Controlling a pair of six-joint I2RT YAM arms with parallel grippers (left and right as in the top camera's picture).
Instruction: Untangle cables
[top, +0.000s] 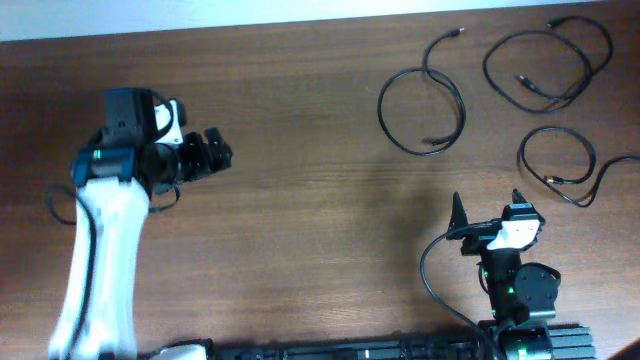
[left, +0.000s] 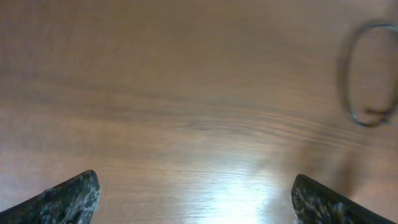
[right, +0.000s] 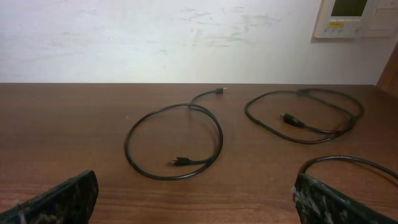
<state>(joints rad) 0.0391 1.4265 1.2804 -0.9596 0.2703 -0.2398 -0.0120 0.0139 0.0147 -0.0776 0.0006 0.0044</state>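
Observation:
Three black cables lie apart as loose loops at the table's far right. The left loop (top: 381, 110) sits nearest the middle, a larger double loop (top: 487, 70) is in the back corner, and a smaller loop (top: 522, 155) lies just beyond my right gripper (top: 488, 205). In the right wrist view the left loop (right: 127, 148), the double loop's plug (right: 292, 119) and part of the small loop (right: 348, 158) show ahead of the right gripper (right: 196, 199), which is open and empty. My left gripper (top: 215, 152) is far off at the left, open over bare wood (left: 194, 199); one blurred loop (left: 348, 93) shows at its right.
The table's back edge meets a white wall carrying a white control panel (right: 351, 18). A black rail (top: 350, 350) runs along the front edge. The right arm's own thick wire (top: 430, 270) curves beside its base.

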